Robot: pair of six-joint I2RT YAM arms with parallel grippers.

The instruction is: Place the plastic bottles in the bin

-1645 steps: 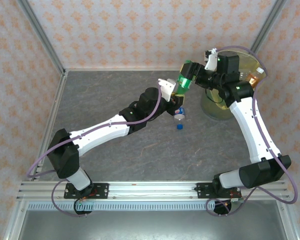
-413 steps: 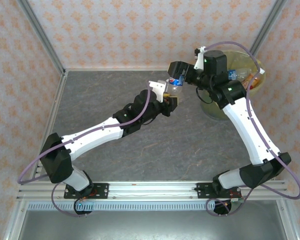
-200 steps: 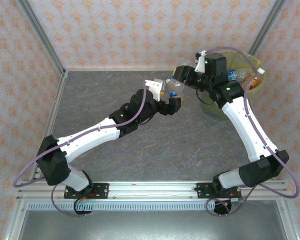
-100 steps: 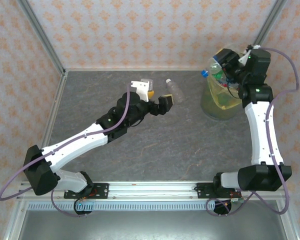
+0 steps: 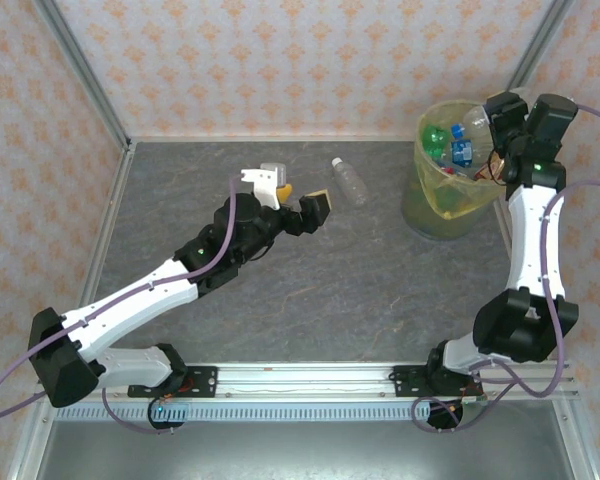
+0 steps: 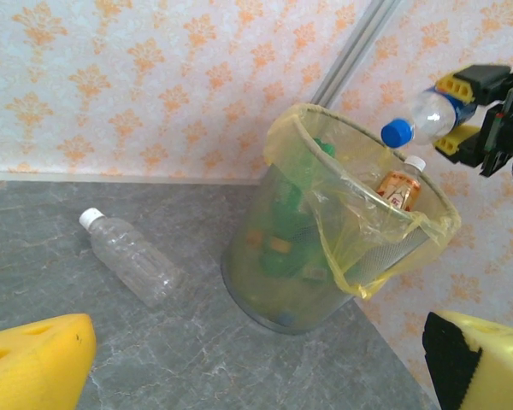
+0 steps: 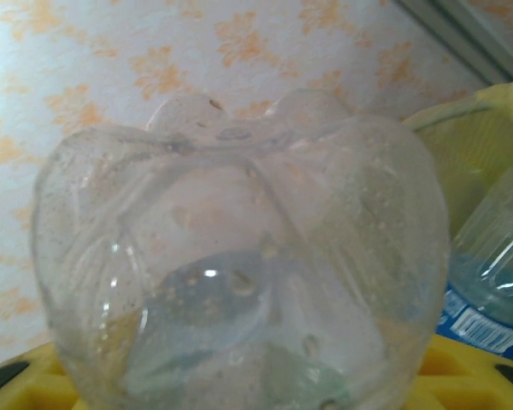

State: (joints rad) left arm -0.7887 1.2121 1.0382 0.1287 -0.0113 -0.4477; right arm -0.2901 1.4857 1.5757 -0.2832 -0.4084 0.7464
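Right claw (image 6: 456, 111) pinches a blue-capped bottle (image 6: 426, 115) over the bin (image 6: 265, 256) rim; centre it before release. Left claw (image 5: 297, 195) spread.

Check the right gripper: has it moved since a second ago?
Yes. The right gripper, shut on a bottle, has swung rightward from over the table left of the bin to above the bin's rim.
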